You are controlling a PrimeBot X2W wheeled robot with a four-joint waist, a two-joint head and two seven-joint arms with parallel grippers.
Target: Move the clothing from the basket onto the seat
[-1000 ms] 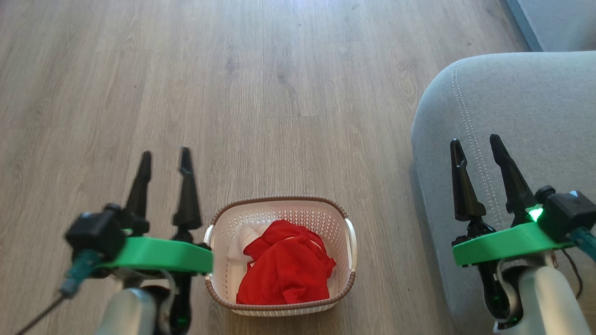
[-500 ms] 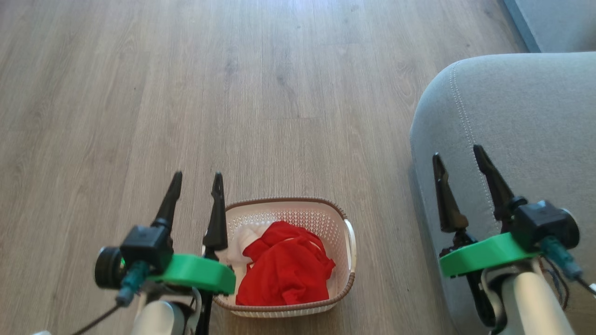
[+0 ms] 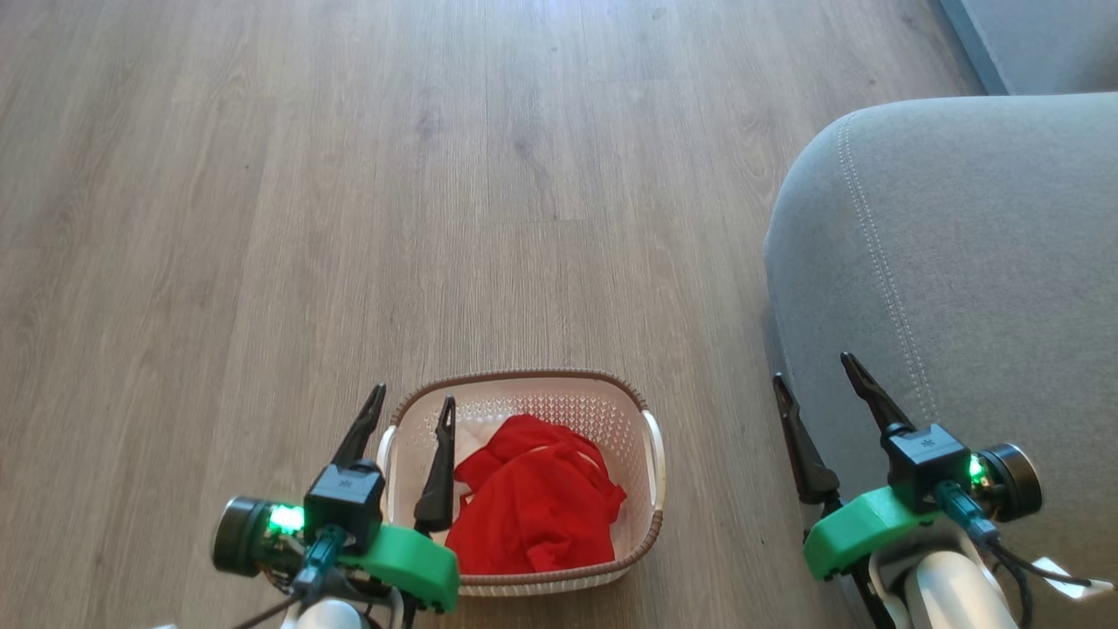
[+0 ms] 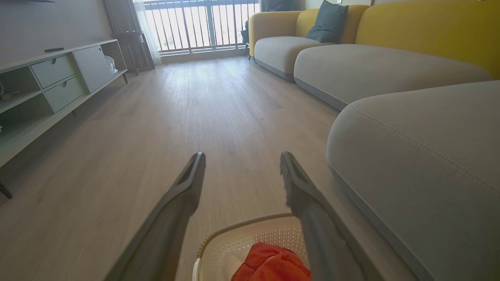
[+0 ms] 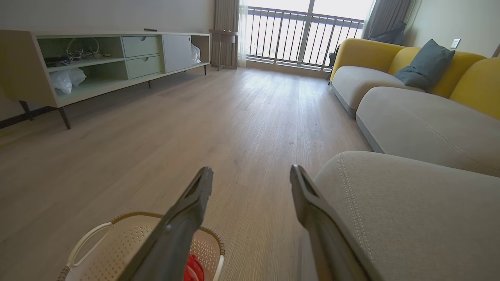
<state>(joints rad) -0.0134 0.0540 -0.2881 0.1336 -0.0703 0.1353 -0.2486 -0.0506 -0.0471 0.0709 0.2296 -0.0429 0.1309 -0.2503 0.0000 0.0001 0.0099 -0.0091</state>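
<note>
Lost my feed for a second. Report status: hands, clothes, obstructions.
Left hand open, above basket's left edge. Right hand open, at seat edge. Clothes in basket, not held. Nothing in the way.

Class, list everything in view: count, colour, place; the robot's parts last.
basket: one, cream with brown rim, on floor left of seat.
red garment: one, bright red, in basket.
white fabric: one patch, white, partly under red garment.
seat: one, grey, right of basket.
floor: one, pale wood, underneath.
sideboard: one, pale, by wall.
left end effector: one, dark fingers, open, above basket's left rim.
right end effector: one, dark fingers, open, at seat's edge.
</note>
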